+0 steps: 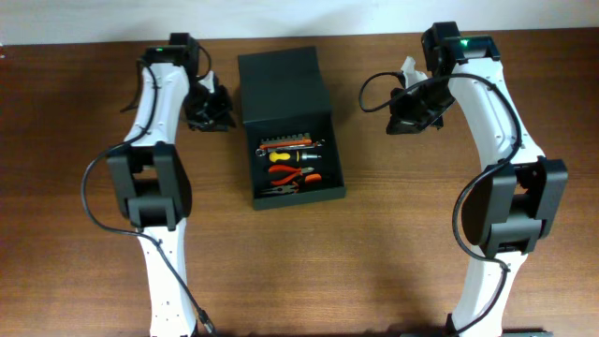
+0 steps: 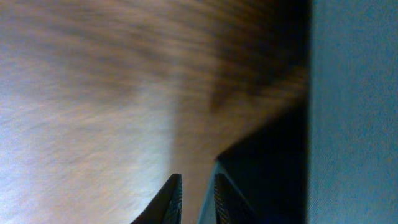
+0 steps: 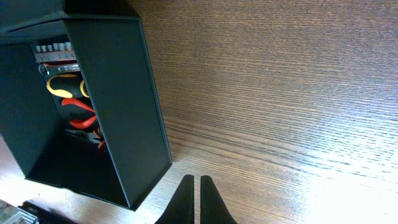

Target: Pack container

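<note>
Overhead: left arm [image 1: 159, 103] and right arm [image 1: 491, 103] flank the container [image 1: 281, 84].

Wooden table [image 1: 393, 248] bears the container [image 1: 284, 89] (lid open)

I count one container [image 1: 298, 199] on the bench [image 1: 393, 243], with one flap lid [image 1: 284, 86]. Inside it lies one strip of bits [image 1: 290, 144], the bits too small to number. There are four hand tools: one silver wrench and, told by their handles, one yellow tool [image 1: 281, 157], one red tool [image 1: 284, 171] and one orange tool [image 1: 312, 178]. I have two arms, left arm [image 1: 154, 178] and right arm [image 1: 510, 197], and two pairs of jaws, one per arm.
</note>
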